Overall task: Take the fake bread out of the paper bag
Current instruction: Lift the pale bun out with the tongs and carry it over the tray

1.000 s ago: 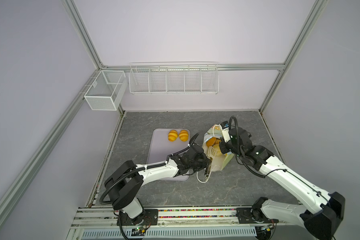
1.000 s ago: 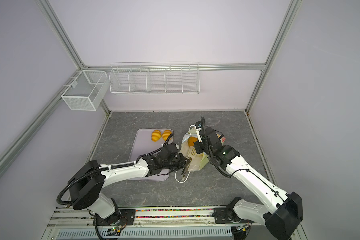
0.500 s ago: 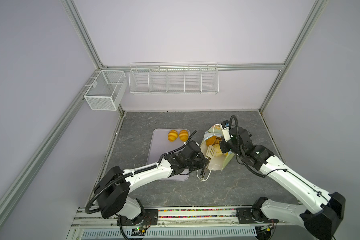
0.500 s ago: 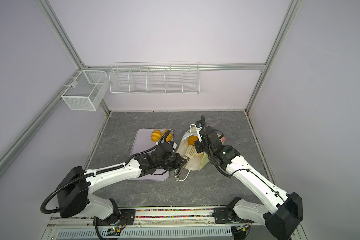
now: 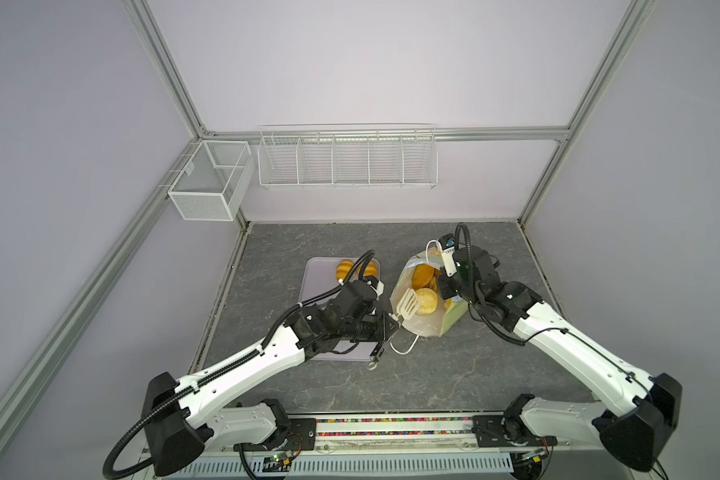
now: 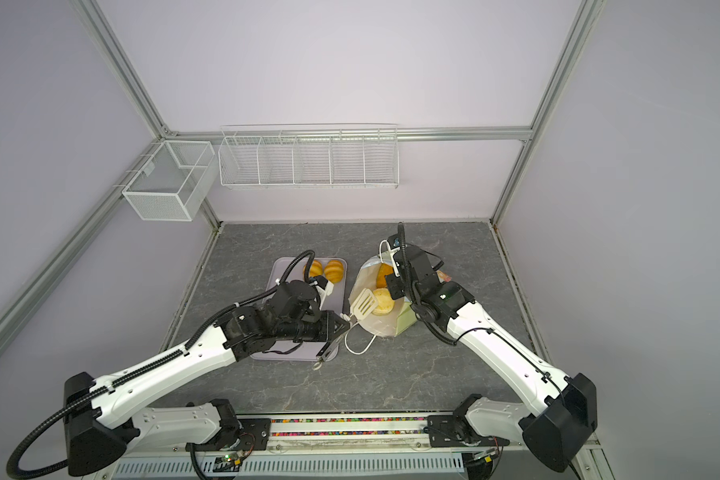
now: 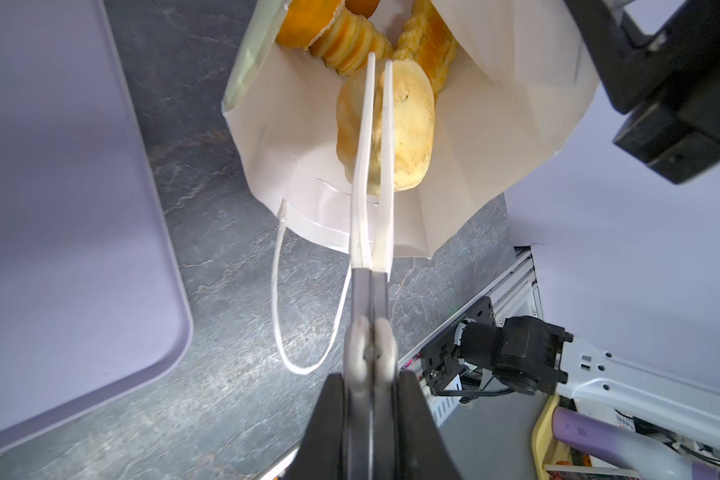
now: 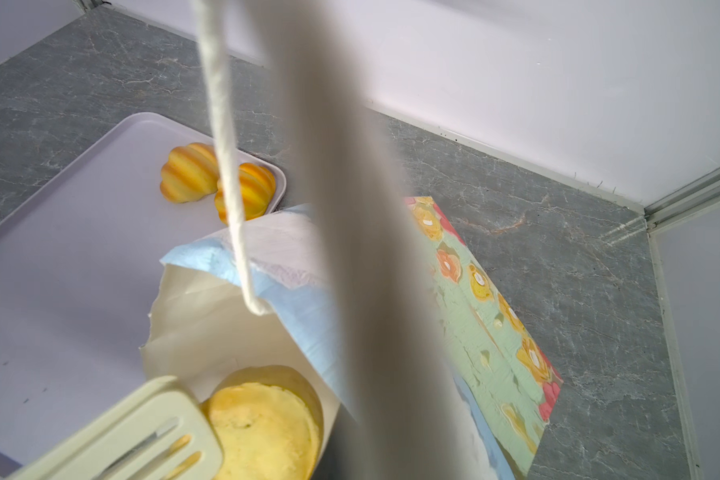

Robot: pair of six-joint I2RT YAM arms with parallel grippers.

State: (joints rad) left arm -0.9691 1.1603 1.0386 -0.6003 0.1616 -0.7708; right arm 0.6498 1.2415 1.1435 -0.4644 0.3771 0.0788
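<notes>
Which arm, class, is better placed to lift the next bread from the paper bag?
Probably left. The left tool is shut on the tongs, whose blades sit at the pale bun inside the open paper bag. The right tool is occupied holding up the cord handle.

We hold our left arm (image 5: 246, 365) low from near left toward the middle, left gripper (image 5: 386, 326) clamped tight, and our right arm (image 5: 570, 349) in from near right, right gripper (image 5: 444, 287) angled down, closed.
</notes>
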